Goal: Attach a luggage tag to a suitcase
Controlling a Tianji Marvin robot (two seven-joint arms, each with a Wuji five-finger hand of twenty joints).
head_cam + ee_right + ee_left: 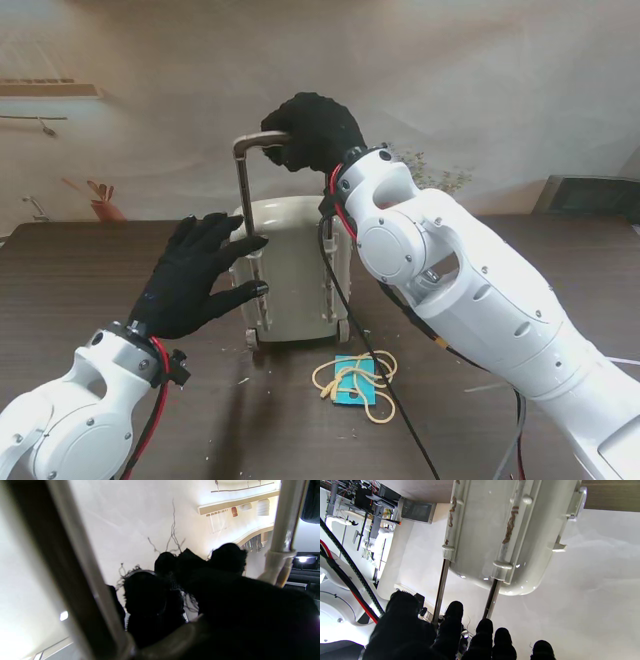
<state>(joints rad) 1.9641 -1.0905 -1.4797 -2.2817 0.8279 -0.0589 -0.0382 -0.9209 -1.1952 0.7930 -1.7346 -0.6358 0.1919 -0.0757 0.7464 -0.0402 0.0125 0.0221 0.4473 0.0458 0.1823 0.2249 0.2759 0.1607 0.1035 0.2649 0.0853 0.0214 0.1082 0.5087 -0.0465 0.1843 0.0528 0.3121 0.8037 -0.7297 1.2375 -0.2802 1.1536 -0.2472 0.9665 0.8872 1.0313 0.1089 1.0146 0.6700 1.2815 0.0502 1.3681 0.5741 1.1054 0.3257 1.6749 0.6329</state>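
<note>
Suitcase (293, 270), small pale grey-green hard shell w/ ribbed sides, stands upright mid-table, telescopic handle (258, 142) extended. R hand (316, 130) curled round handle bar. L hand (200, 275) splayed, fingers against case's 9 o'clock side. Teal luggage tag (355, 381) w/ yellowish loop lies at case's 5 o'clock.

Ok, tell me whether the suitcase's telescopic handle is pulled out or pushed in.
Pulled out. The handle rises on its rods well clear of the upright suitcase, and the right hand has its fingers closed around the top bar.
</note>
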